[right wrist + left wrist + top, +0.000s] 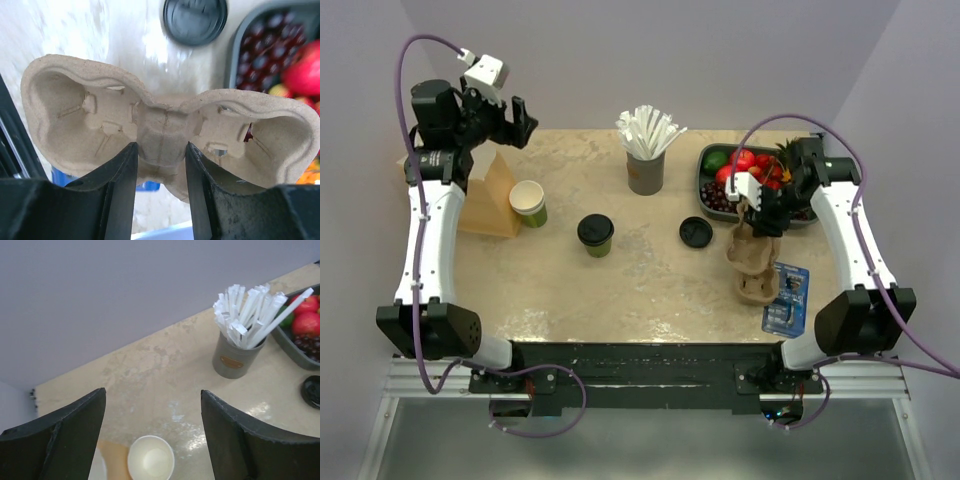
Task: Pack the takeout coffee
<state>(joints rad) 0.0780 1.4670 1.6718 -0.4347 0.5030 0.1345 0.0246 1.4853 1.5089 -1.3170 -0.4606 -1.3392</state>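
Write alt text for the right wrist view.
The gripper pinches the narrow middle of a brown pulp two-cup carrier, both pockets empty. Behind it, a black lid lies on the table beside a fruit tray.

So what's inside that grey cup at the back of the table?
White paper-wrapped straws stand in the grey cup, fanning out above its rim. They fill its mouth, so the bottom and anything beneath them is hidden.

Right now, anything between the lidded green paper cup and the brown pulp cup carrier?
A loose round black plastic lid lies between the lidded green paper cup and the brown pulp cup carrier in the right gripper.
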